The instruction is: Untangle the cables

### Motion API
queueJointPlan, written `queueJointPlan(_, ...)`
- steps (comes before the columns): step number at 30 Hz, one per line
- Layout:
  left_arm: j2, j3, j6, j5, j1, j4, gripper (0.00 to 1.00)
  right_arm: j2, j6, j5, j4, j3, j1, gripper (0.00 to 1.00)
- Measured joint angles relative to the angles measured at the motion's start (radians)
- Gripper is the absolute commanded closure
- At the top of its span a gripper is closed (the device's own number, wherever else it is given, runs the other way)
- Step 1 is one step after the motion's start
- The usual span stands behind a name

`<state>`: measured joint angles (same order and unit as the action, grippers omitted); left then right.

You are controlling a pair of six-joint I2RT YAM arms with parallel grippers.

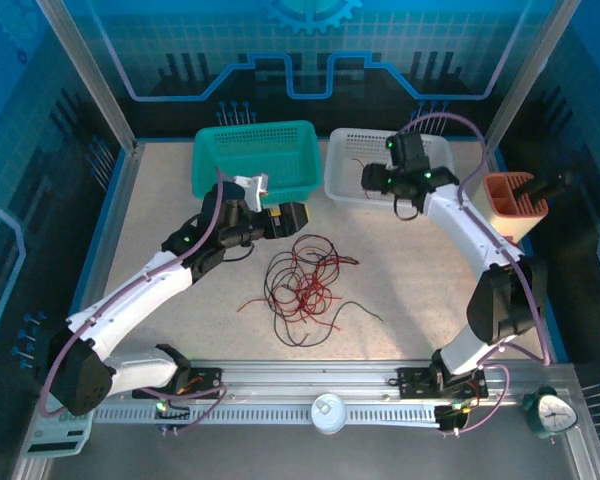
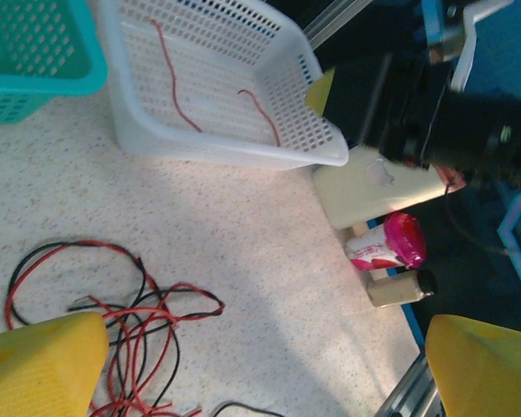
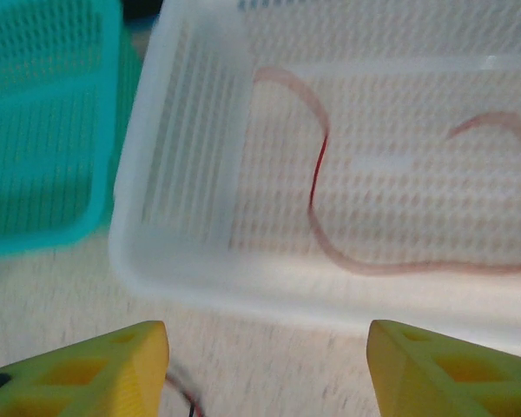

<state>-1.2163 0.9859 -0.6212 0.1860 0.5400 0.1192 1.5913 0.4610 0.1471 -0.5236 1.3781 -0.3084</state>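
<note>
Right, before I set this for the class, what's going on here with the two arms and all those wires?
Two robot arms are sorting out a tangle of red and black cables lying on the table. A couple of red cables already lie in the white basket. The right gripper hangs open at that basket's near rim, nothing between its fingers. The left gripper is open too, above the table beside the tangle, holding nothing.

Even bright light w/ blue tint; right wrist view blurry.
</note>
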Motion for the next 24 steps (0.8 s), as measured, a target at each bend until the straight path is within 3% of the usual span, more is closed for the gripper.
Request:
queueJointPlan(5, 0.0, -0.034, -0.008, -0.071, 0.0, 0.057, 0.04, -0.076, 0.037, -0.043, 0.031, -0.189, -0.113, 0.44)
queueJointPlan(11, 0.0, -0.058, -0.02, -0.131, 0.0, 0.109, 0.04, -0.174, 0.083, -0.072, 0.027, -0.269, -0.222, 0.46)
queueJointPlan(17, 0.0, -0.058, -0.031, -0.142, 0.0, 0.108, 0.04, -0.415, 0.172, 0.006, -0.063, -0.397, -0.282, 0.44)
queueJointPlan(24, -0.021, -0.057, -0.034, -0.131, 0.0, 0.09, 0.04, -0.598, 0.27, 0.073, -0.257, -0.569, -0.28, 0.4)
